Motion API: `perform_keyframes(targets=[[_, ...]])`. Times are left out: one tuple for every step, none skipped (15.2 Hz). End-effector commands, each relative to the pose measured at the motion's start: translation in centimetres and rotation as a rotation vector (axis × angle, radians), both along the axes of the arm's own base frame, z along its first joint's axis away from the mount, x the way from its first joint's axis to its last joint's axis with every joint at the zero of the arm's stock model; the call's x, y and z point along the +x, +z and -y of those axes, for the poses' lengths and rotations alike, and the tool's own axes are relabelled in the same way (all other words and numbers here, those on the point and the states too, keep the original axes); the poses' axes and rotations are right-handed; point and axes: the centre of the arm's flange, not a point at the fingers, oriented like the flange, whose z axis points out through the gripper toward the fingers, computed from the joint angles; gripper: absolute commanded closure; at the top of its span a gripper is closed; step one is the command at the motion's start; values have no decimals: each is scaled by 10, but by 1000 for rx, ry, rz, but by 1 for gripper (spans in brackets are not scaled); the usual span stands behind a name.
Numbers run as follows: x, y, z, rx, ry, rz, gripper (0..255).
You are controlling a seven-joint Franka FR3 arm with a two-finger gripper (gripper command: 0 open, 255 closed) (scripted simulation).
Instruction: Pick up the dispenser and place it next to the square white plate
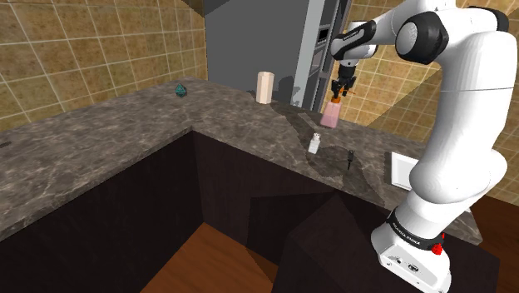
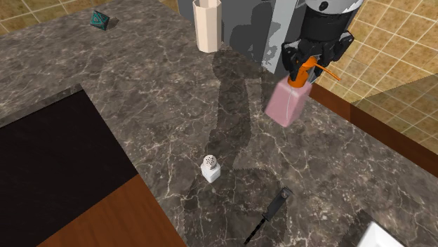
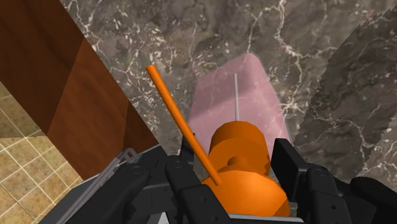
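Observation:
A pink dispenser (image 2: 286,104) with an orange pump top (image 3: 236,153) is tilted over the dark marble counter (image 2: 154,98), near the wooden back edge. My gripper (image 2: 303,67) is shut on the orange pump top, with black fingers (image 3: 289,168) on either side of it. I cannot tell whether the bottle's base touches the counter. In the shoulder view the gripper (image 1: 339,90) is above the dispenser (image 1: 331,116). The square white plate (image 1: 405,171) lies at the counter's near end by the arm's base, and its corner (image 2: 382,237) appears in the second exterior view's lower right.
A small white shaker (image 2: 210,168) and a black knife-like utensil (image 2: 270,212) lie to one side of the dispenser and the plate. A beige cup (image 2: 208,24) and a grey appliance (image 1: 320,50) stand behind. A teal object (image 2: 100,19) sits far off. The counter drops to a wooden floor (image 1: 208,266).

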Motion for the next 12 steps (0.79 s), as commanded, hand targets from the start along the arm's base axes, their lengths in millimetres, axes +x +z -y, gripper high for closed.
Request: perform_keyframes(targets=[[0,11,-1,0,0,0,255],[0,16,-1,0,0,0,255],[0,21,-1,0,0,0,255],[0,27,-1,0,0,0,255],[0,32,-1,0,0,0,255],[0,37,-1,0,0,0,255],[0,42,-1,0,0,0,255],[0,48,-1,0,0,0,255],[0,53,-1,0,0,0,255],[0,58,-1,0,0,0,255],[0,63,-1,0,0,0,255],[0,69,-1,0,0,0,255]])
